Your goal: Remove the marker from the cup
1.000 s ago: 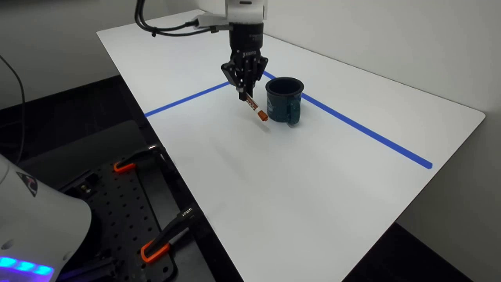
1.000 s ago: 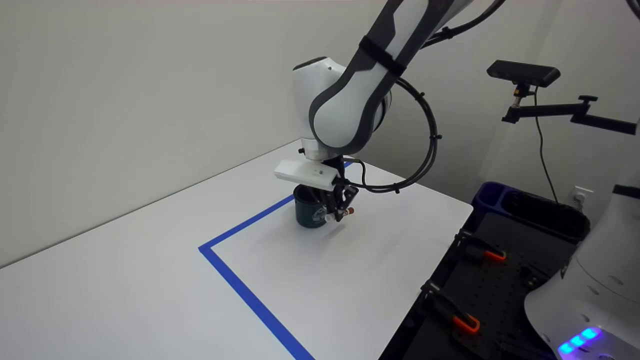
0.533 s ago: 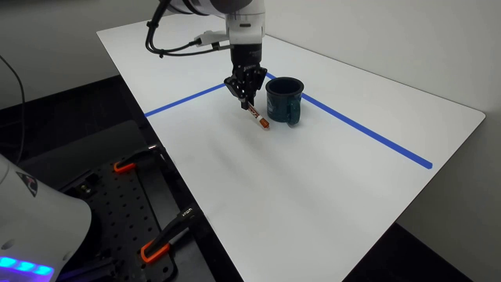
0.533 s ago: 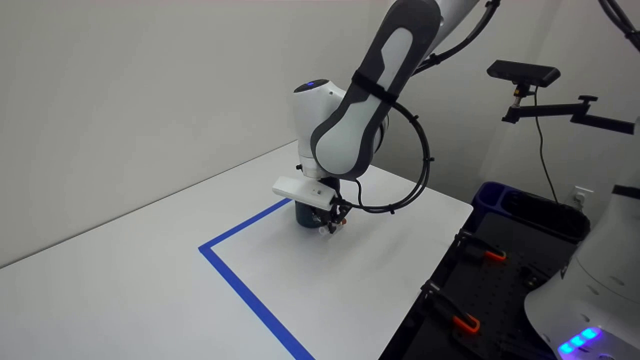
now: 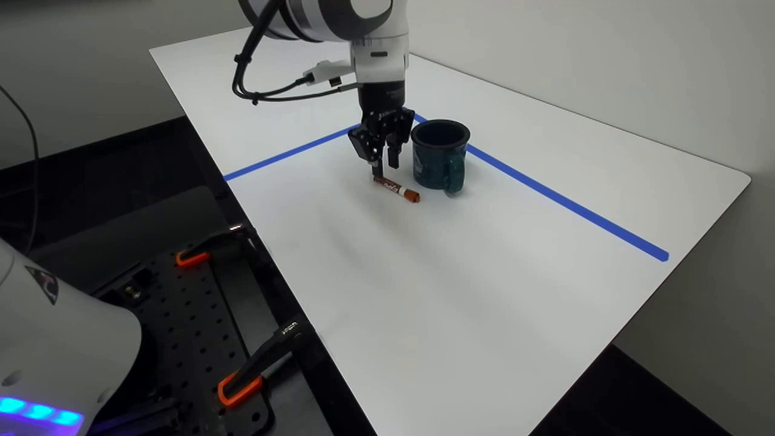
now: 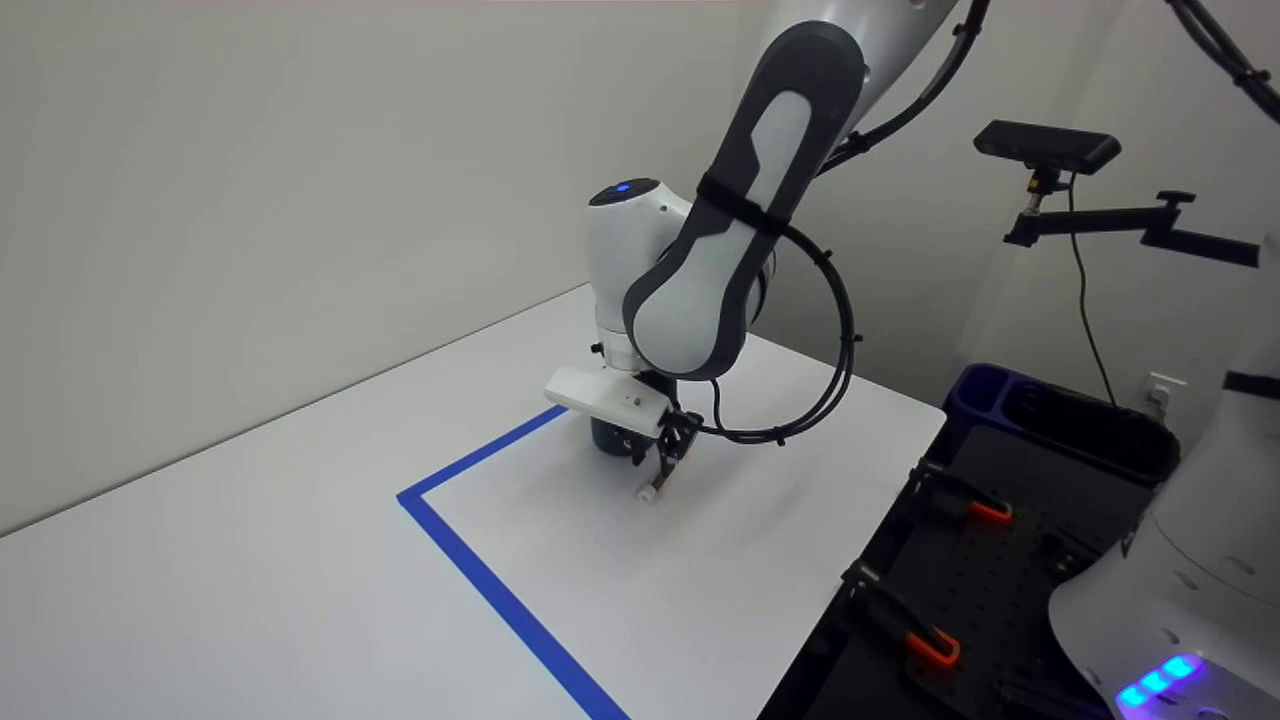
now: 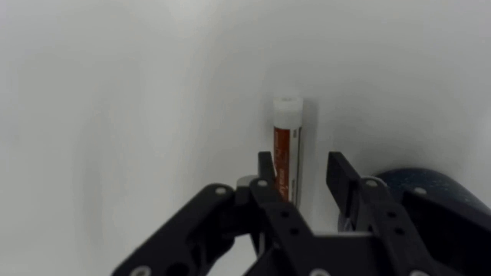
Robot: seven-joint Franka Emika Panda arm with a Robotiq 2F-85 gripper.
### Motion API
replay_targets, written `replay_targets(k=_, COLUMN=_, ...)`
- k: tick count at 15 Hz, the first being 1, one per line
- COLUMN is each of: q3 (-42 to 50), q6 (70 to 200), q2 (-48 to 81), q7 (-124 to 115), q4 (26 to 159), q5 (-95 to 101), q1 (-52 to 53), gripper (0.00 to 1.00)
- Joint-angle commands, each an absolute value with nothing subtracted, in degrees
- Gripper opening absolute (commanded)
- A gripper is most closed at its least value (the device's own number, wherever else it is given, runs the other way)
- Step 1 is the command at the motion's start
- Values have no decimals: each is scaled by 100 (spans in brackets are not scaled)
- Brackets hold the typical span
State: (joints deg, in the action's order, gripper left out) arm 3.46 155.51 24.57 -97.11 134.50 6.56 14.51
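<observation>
The reddish-brown marker [image 5: 396, 189] with an orange cap lies on the white table beside the cup. Its white end shows in an exterior view [image 6: 647, 493], and its red and white barrel shows in the wrist view [image 7: 287, 145]. The dark teal cup [image 5: 431, 165] stands upright with its handle toward that camera; in an exterior view [image 6: 608, 438] the arm partly covers it. My gripper [image 5: 386, 169] is open just above the marker. In the wrist view my fingers [image 7: 299, 161] are apart, with the marker between them close to the left finger. The right finger is near the cup [image 7: 425, 180].
Blue tape lines [image 5: 569, 207] run along the white table [image 5: 484, 315]. A wall rises behind the table. The robot base [image 5: 60, 339] and a dark mounting plate with two orange-tipped clamps [image 5: 239, 387] stand at the table's near edge.
My gripper has moved down beside the cup with the marker, then opened. The marker, held tilted before, now lies on the table. The cup has not moved.
</observation>
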Motion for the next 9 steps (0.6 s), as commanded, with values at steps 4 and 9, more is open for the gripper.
replay_targets(k=4, q3=745, q6=15529, q2=1647, q7=-9814, q4=13760, q5=1159, q1=1889, gripper=96)
replay_targets(k=9, q3=347, q6=15313, q2=748, q7=-9311, q4=13919, q5=1039, q1=1580, gripper=100)
